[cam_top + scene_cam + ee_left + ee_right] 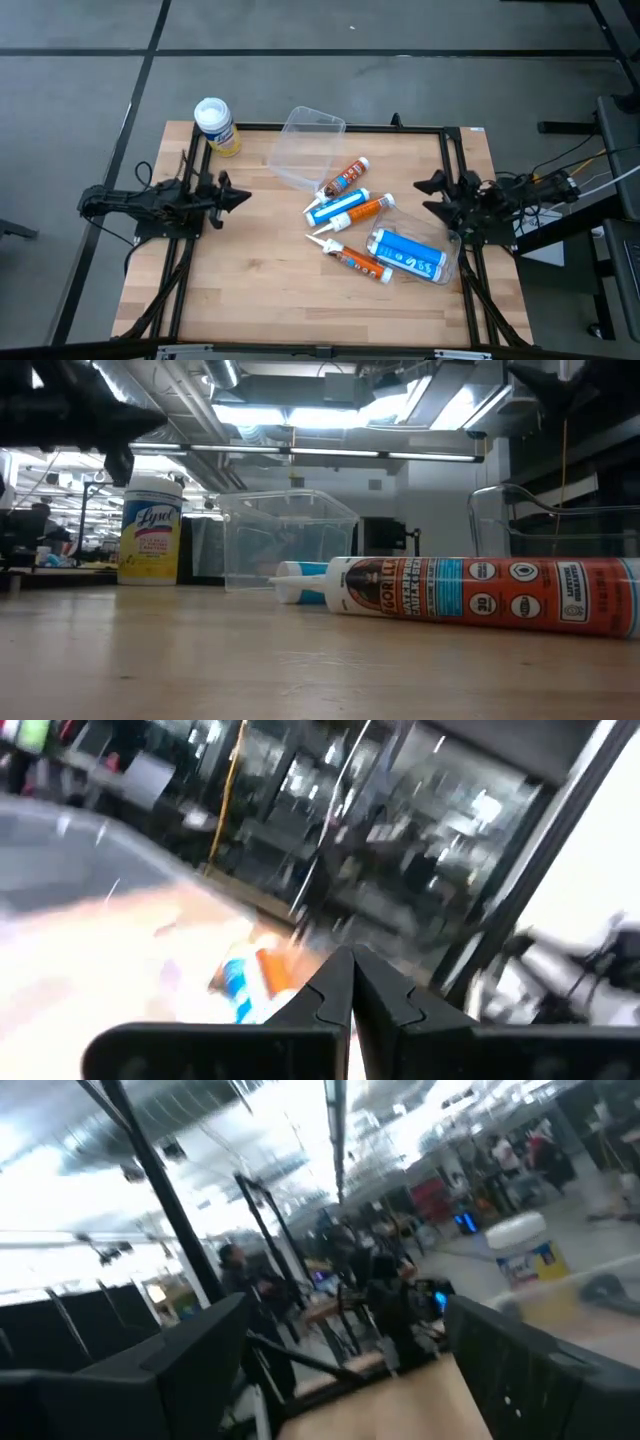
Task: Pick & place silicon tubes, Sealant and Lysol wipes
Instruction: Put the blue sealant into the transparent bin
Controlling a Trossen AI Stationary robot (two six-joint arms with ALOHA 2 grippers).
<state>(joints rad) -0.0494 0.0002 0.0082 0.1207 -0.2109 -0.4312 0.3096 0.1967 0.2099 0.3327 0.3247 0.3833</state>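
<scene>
Left hand (pixel 240 197): fingers pressed together, empty, at the counter's (pixel 250 290) left edge.
Right hand (pixel 425 190): parted wide, empty, right edge.
Lysol wipes (pixel 216 125): upright, far left corner.
Tubes (pixel 350 215): scattered mid-counter beside clear bin (pixel 305 145).
Advice: spread fingers before descending.

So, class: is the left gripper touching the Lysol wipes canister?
Apart. The high view shows bare table between the left gripper and the Lysol wipes, which stand upright at the table's far left corner.
</scene>
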